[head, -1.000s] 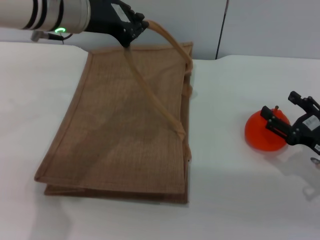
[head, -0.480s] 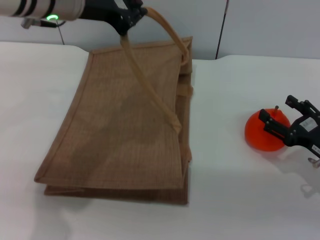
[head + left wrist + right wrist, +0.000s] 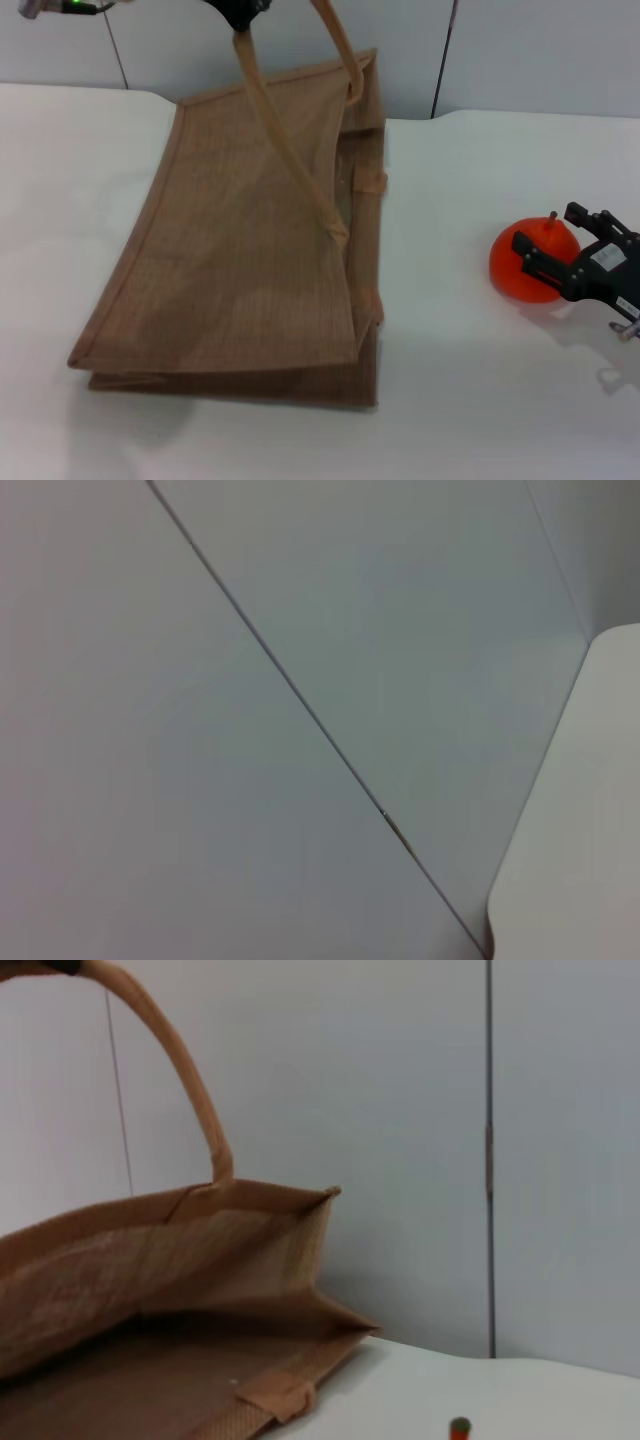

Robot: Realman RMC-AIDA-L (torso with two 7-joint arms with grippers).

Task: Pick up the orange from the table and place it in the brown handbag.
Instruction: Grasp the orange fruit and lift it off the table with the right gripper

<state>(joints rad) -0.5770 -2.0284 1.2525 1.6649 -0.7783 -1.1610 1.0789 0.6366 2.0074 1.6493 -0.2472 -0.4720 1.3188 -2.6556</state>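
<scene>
The orange (image 3: 525, 268) sits on the white table (image 3: 470, 400) at the right. My right gripper (image 3: 547, 230) is open, with one finger on each side of the orange's right part. Only the orange's stem tip (image 3: 459, 1427) shows in the right wrist view. The brown handbag (image 3: 240, 250) lies at centre left. My left gripper (image 3: 240, 10), mostly cut off at the top edge, is shut on one bag handle (image 3: 290, 150) and holds it up. The bag's mouth (image 3: 200, 1290) gapes open toward the orange.
A grey panelled wall (image 3: 520, 50) stands behind the table. The left wrist view shows only this wall (image 3: 250, 730) and a corner of the table (image 3: 580, 830). Bare tabletop lies between the bag and the orange.
My left gripper has risen with the handle until it is almost out of view, and the bag's mouth has opened wider. My right gripper has shifted slightly lower around the orange.
</scene>
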